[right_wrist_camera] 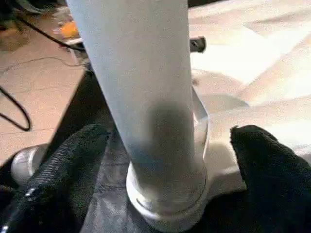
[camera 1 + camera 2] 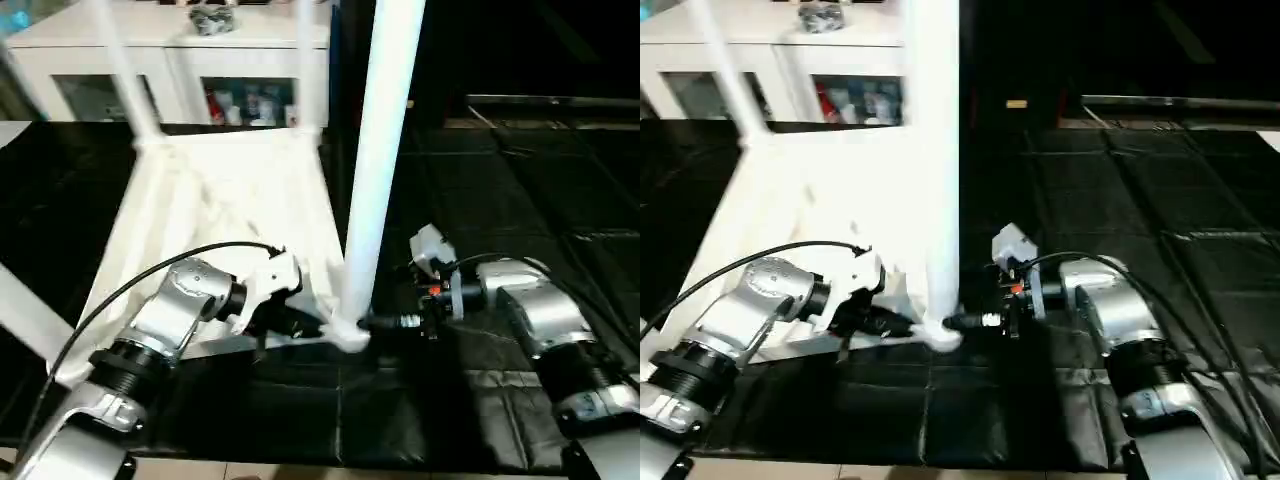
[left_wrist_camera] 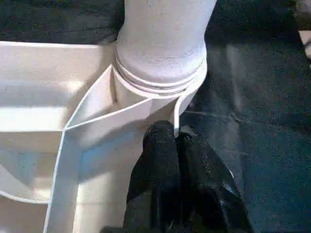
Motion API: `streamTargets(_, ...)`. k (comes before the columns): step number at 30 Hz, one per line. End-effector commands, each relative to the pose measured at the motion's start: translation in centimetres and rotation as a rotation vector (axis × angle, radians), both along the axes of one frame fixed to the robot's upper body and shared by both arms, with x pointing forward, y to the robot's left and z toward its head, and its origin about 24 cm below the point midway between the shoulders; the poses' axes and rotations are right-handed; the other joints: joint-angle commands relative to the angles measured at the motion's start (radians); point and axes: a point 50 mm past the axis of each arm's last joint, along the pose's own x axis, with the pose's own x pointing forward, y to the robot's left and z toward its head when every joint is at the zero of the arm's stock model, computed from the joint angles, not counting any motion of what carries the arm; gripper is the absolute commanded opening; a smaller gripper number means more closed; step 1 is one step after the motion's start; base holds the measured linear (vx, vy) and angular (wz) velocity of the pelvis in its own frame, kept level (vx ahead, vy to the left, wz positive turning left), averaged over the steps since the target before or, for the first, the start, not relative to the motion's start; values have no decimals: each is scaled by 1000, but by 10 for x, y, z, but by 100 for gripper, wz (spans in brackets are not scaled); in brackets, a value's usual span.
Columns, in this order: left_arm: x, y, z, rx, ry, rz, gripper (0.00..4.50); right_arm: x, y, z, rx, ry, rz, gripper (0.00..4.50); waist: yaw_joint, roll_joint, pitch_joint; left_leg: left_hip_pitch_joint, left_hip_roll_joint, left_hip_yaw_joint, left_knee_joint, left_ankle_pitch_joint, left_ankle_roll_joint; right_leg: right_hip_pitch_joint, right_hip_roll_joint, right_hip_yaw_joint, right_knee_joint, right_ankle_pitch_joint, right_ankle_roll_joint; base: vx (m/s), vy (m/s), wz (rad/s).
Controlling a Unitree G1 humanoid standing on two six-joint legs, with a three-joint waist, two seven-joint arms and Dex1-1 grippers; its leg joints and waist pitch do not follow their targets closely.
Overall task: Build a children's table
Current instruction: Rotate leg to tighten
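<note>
The white table top (image 2: 225, 215) lies upside down on a black mat (image 2: 520, 190), ribbed underside facing up, taking up the left and middle of the scene. At the far left a leg (image 2: 25, 320) crosses the near corner of the picture at a slant. At the far left corner of the top another leg (image 2: 125, 70) stands up, and a third leg (image 2: 312, 60) rises at the far right corner. Behind them, at the far edge, is a white cabinet (image 2: 170, 60) with glass doors and small coloured items inside.

The left arm comes in from the near left, a black cable looping over its silver forearm. The left gripper (image 3: 177, 133) has its 2 black fingers (image 3: 160, 160) pressed together with no gap, tips touching the thin wall at the near right corner of the top, just beside the round socket (image 3: 160, 90).

In that socket stands the fourth leg (image 2: 378, 150), upright, thick and tall, leaning slightly to the right at its top.

The right arm reaches in from the near right. The right gripper (image 1: 165, 160) is spread wide, one finger (image 1: 73, 165) on each side of the leg's base, with clear gaps between both fingers and the leg. To the right, the mat runs on in dark square panels.
</note>
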Motion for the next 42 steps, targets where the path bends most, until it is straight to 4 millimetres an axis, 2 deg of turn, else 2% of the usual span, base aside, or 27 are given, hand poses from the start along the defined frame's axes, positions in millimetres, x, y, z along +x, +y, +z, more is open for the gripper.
streamTargets(1,-7,-9,0,20,13,-100,0,1,5,3,16,-5,45,402,-4,-4,-68,-12,-18,32,-57,-176,76,69,-30,33,-49,-241,-227,0,0,0)
streamTargets(5,-7,-10,0,21,14,-120,0,1,11,0,32,3,64,373,4,-2,-70,-12,-19,31,-57,-169,67,69,-30,34,-48,-244,-223,0,0,0)
streamTargets(12,-7,-11,1,23,14,-132,0,-1,19,-2,57,32,93,308,5,4,-70,-11,-19,29,-58,-182,57,70,-29,34,-47,-235,-221,0,0,0)
streamTargets(18,-7,-11,0,26,14,-133,0,-2,20,-4,65,48,107,257,5,5,-72,-12,-18,29,-57,-176,58,71,-28,34,-45,-216,-229,0,0,0)
streamTargets(21,-6,-11,0,29,14,-130,0,-3,21,-5,68,53,109,230,5,0,-72,-12,-19,30,-57,-175,59,71,-28,34,-45,-216,-229,0,0,0)
streamTargets(30,-5,-10,-2,21,20,-82,0,-6,30,-5,114,56,87,217,5,1,-69,-11,-19,30,-59,-188,52,70,-28,34,-51,-271,-205,0,0,0)
streamTargets(32,0,-13,0,-9,19,-5,0,-5,35,-8,119,54,13,215,3,2,-68,-12,-20,31,-59,-188,49,70,-28,35,-52,-274,-202,0,0,0)
streamTargets(34,2,-14,0,-18,18,25,0,-5,36,-10,119,53,-20,213,2,2,-65,-12,-22,30,-60,-203,40,68,-28,33,-56,-314,-188,0,0,0)
streamTargets(35,11,-20,2,-53,-3,136,0,-3,44,-14,131,55,-124,212,-1,3,-62,-13,-24,30,-59,-223,33,66,-27,34,-58,-354,-175,0,0,0)
streamTargets(36,16,-23,3,-73,-14,198,0,-2,49,-17,130,59,-175,212,-1,8,-58,-9,-26,31,-59,-232,29,61,-26,33,-65,-380,-166,0,0,0)
streamTargets(38,21,-26,4,-93,-24,265,0,-1,55,-20,124,60,-224,210,-7,3,-57,-8,-31,28,-60,-256,13,64,-27,28,-72,-461,-133,0,0,0)
streamTargets(39,28,-31,6,-124,-29,356,0,1,64,-24,109,62,-303,209,-12,2,-57,-7,-35,26,-60,-268,13,63,-27,24,-78,-509,-105,0,0,0)
streamTargets(40,30,-33,6,-136,-27,385,0,1,67,-25,103,64,-334,209,-24,2,-54,-11,-38,24,-60,-266,9,63,-26,22,-82,-528,-89,0,0,0)
streamTargets(41,30,-34,6,-137,-27,388,0,2,68,-25,102,65,-339,209,-34,1,-56,-16,-40,22,-60,-270,13,67,-28,18,-85,-543,-77,0,0,0)
streamTargets(42,33,-42,7,-160,-30,442,0,7,77,-28,85,79,-439,209,-40,1,-56,-18,-41,21,-60,-269,17,67,-27,18,-86,-543,-73,0,0,0)
